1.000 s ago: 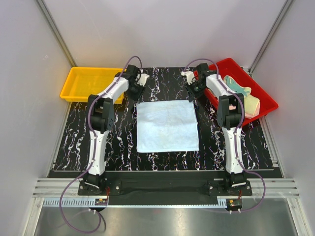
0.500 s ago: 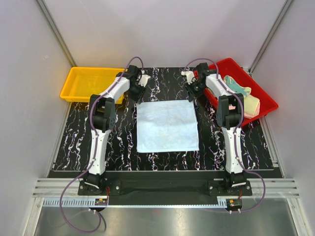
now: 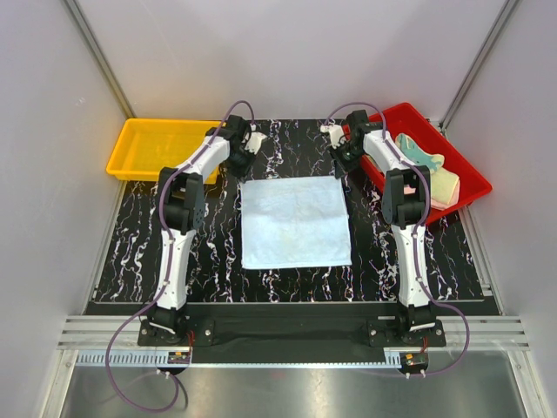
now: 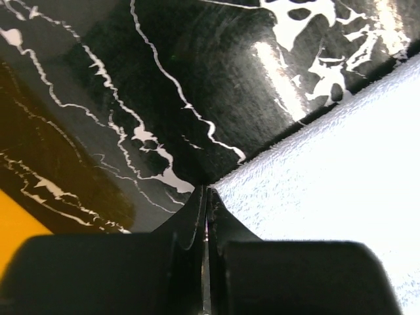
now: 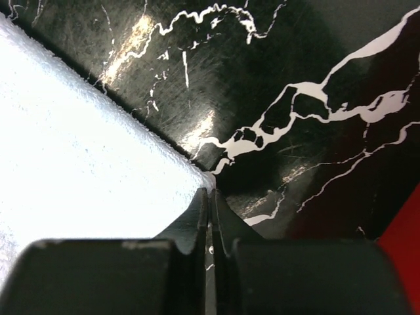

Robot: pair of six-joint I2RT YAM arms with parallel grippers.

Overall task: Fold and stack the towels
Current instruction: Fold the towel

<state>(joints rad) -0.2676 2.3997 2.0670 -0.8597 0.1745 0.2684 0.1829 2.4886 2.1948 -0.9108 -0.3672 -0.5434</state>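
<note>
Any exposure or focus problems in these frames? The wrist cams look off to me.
Top external: even light and sharp, and the towel keeps some texture. Left wrist: the towel is blown out to near white, there is a glare streak on the glossy table, and the jaws are a soft dark blur up close. Right wrist: same clipping on the towel, glare patches on the table, jaws out of focus.

light blue towel (image 3: 296, 222) corners hidden inside left end effector (image 4: 207, 191) and right end effector (image 5: 209, 191), piled towels (image 3: 442, 183) partly behind right arm (image 3: 376, 148)
</note>
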